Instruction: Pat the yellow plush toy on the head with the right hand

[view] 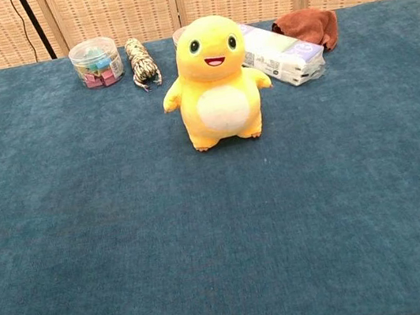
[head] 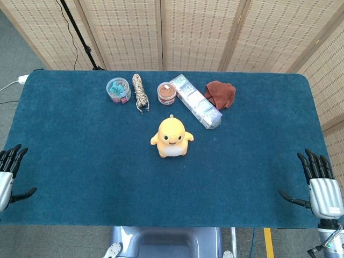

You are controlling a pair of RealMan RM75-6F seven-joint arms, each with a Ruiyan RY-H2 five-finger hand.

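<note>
Yellow plush toy (head: 171,137) stands upright mid-worktop (head: 80,161), open cloth on all near sides. Right robot hand (head: 321,185) and left robot hand (head: 8,174) hover above near corners, fingers spread, holding nothing. Behind the toy: clip tub (head: 118,90), rope coil (head: 141,92), jar (head: 166,93), tissue pack (head: 195,100), brown cloth (head: 221,93).
</note>
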